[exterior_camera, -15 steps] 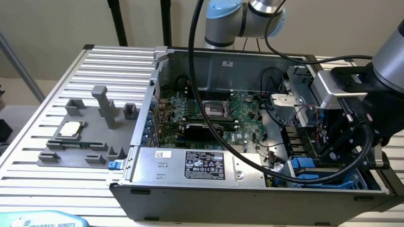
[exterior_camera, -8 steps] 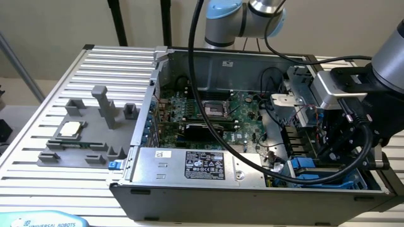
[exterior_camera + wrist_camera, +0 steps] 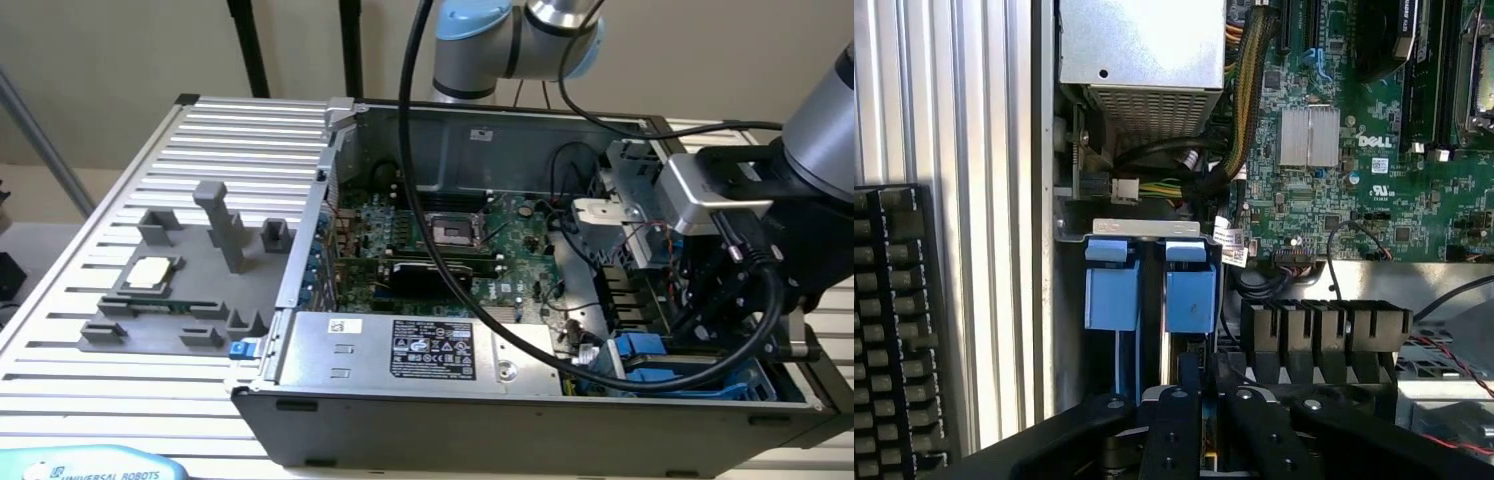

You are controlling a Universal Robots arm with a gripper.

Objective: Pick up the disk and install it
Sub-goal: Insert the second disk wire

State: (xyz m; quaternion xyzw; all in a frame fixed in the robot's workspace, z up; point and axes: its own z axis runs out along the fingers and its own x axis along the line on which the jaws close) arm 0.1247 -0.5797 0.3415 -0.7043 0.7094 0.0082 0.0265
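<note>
The disk (image 3: pixel 1189 295) stands on edge in the drive bay at the case's corner, and the blue end of its carrier faces the wrist camera. My gripper (image 3: pixel 1191 378) reaches down over it with its black fingers (image 3: pixel 1172 425) close together and empty. In the exterior view the gripper (image 3: pixel 697 332) is low inside the case at the exterior view's right, just above the blue carrier of the disk (image 3: pixel 643 345). The disk's label and most of its body are hidden in the slot.
A second blue carrier (image 3: pixel 1112 295) sits in the neighbouring slot. The silver power supply (image 3: pixel 427 350) lies alongside the bay, and the motherboard (image 3: pixel 454 250) lies beyond it. Black cables (image 3: pixel 447 200) hang across the case. A grey fixture (image 3: pixel 200 300) holding a small chip (image 3: pixel 150 272) stands outside.
</note>
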